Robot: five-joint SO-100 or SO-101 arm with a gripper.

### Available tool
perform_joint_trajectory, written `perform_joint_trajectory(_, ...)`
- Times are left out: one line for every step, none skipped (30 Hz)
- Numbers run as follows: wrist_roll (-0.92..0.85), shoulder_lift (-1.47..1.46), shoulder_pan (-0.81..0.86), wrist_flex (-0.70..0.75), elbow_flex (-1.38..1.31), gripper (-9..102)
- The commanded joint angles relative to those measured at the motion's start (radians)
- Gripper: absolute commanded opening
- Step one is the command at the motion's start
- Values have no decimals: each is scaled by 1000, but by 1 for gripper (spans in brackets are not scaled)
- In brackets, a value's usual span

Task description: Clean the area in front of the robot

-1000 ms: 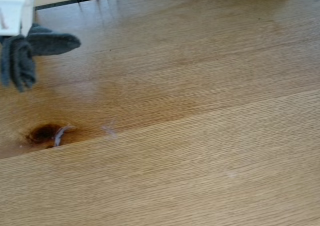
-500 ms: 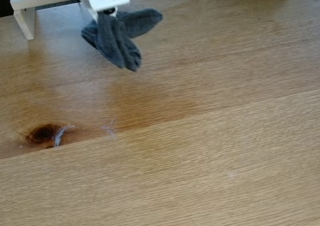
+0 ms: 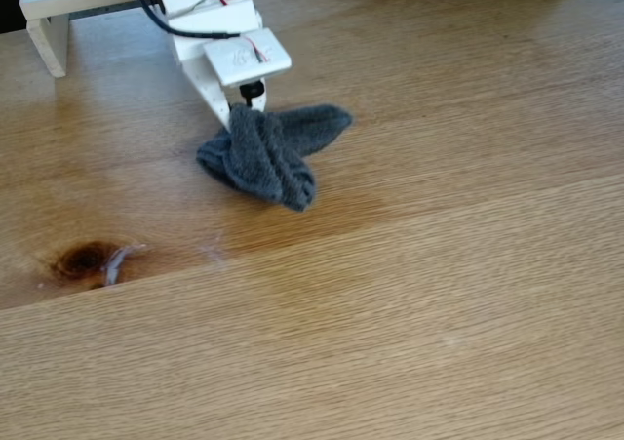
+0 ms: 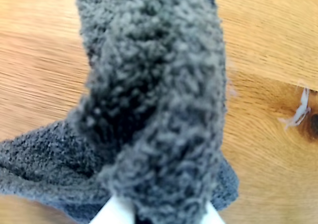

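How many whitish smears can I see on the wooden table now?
2 clear ones in the fixed view: one smear beside the dark knot, one fainter smear further right. The cloth may hide others.

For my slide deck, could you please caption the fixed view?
White arm's gripper holds a dark grey cloth above the oak tabletop.

Cloth (image 3: 265, 157) above tabletop (image 3: 439, 294), right of knot (image 3: 83, 260), before frame (image 3: 49, 11).
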Motion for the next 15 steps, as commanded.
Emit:
perform_joint_trajectory(-67,-58,41,-137,-58,0)
perform_joint_trajectory(-89,-92,51,-172,-58,0)
perform_joint_trajectory(-112,-126,60,-215,-58,0)
perform_joint_trajectory(-137,-161,67,-262,-58,0)
perform_joint_trajectory(-160,-195,74,-310,-58,0)
perform_joint_trajectory(-181,-229,78,-360,-58,0)
perform_joint_trajectory(-202,-259,80,-416,-58,0)
perform_joint_trajectory(-221,-284,81,-466,-60,0)
perform_joint_trajectory(-233,-308,81,-511,-63,0)
perform_joint_trajectory(-245,-333,78,-541,-74,0)
perform_joint_trajectory(-258,-356,77,-545,-95,0)
perform_joint_trajectory(-261,-376,77,-532,-124,0)
perform_joint_trajectory(-258,-393,80,-509,-160,0)
perform_joint_trajectory(-255,-411,87,-492,-196,0)
perform_joint_trajectory(-247,-425,98,-469,-236,0)
